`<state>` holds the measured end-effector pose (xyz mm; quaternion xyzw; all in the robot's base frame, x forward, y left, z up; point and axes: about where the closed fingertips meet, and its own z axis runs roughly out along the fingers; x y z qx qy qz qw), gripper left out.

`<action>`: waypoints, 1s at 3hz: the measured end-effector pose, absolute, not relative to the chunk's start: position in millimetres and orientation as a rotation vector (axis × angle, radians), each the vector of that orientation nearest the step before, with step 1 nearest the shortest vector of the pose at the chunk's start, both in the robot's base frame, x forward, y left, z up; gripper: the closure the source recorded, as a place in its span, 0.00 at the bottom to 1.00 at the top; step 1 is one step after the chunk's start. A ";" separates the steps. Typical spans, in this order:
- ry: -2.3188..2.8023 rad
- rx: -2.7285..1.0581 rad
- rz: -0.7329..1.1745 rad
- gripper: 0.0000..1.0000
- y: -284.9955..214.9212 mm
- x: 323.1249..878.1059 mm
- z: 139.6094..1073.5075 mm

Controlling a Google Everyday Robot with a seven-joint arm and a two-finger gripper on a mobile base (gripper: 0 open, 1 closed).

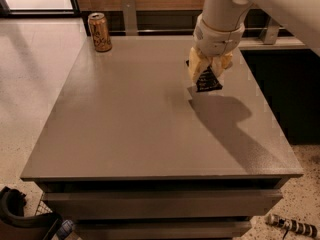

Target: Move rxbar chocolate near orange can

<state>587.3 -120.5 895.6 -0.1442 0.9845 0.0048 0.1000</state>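
The orange can [99,32] stands upright at the far left corner of the grey table [125,129]. My gripper [209,71] hangs from the white arm over the right middle of the table. Its yellowish fingers [196,66] are shut on the rxbar chocolate [207,80], a black wrapper with white text. The bar's lower end pokes out below the fingers and is lifted off the tabletop. Its shadow falls on the table just below. The can is far to the left of the gripper.
A wooden wall and a dark rail with metal posts [129,15] run behind the table. The right table edge [272,119] borders a dark gap. Black gear [22,219] and a striped object [292,225] lie on the speckled floor in front.
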 end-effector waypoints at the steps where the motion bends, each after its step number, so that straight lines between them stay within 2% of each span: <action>1: 2.850 -0.563 0.038 1.00 -97.0 610.4 918.9; 3: 2.744 -0.748 0.185 1.00 -26.2 686.6 940.3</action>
